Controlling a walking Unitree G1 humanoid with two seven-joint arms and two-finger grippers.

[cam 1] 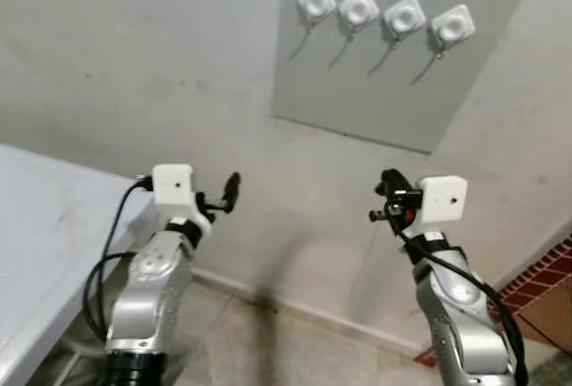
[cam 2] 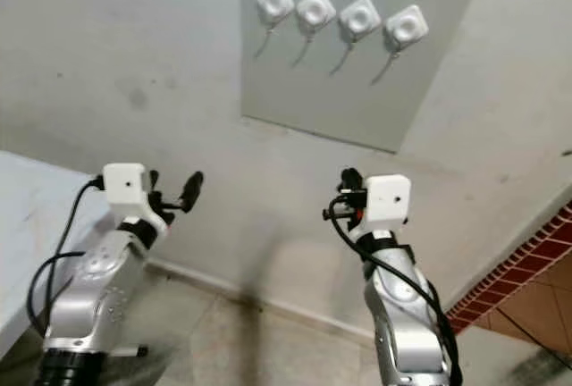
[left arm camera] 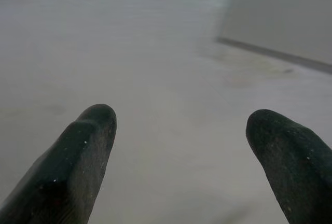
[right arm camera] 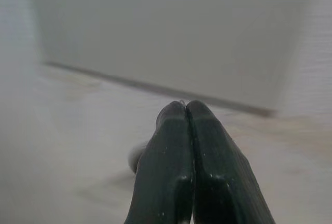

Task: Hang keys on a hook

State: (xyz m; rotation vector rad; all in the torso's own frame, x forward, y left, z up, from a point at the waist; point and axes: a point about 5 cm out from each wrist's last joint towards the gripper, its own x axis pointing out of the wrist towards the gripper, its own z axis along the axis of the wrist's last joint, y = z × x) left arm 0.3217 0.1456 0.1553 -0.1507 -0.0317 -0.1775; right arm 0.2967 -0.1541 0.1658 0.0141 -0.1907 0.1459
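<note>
Several white square hooks (cam 1: 359, 8) sit in a row on a grey panel (cam 1: 375, 100) high on the wall, each with a thin bare wire hook below it. My right gripper (cam 1: 386, 194) is raised toward the wall, below the panel's lower edge and well under the hooks. Its fingers (right arm camera: 176, 146) are pressed together, and a small pale rounded bit of the keys (right arm camera: 136, 157) peeks out beside them; the rest is hidden. My left gripper (cam 1: 225, 194) is raised somewhat lower and further left, open and holding nothing, its fingertips (left arm camera: 93, 125) wide apart.
A white table (cam 1: 45, 234) stands at my left, close to the left arm. The plain wall meets the tiled floor at a skirting line (cam 1: 295, 306). Red-brown brick tiling (cam 1: 536, 279) shows at the lower right.
</note>
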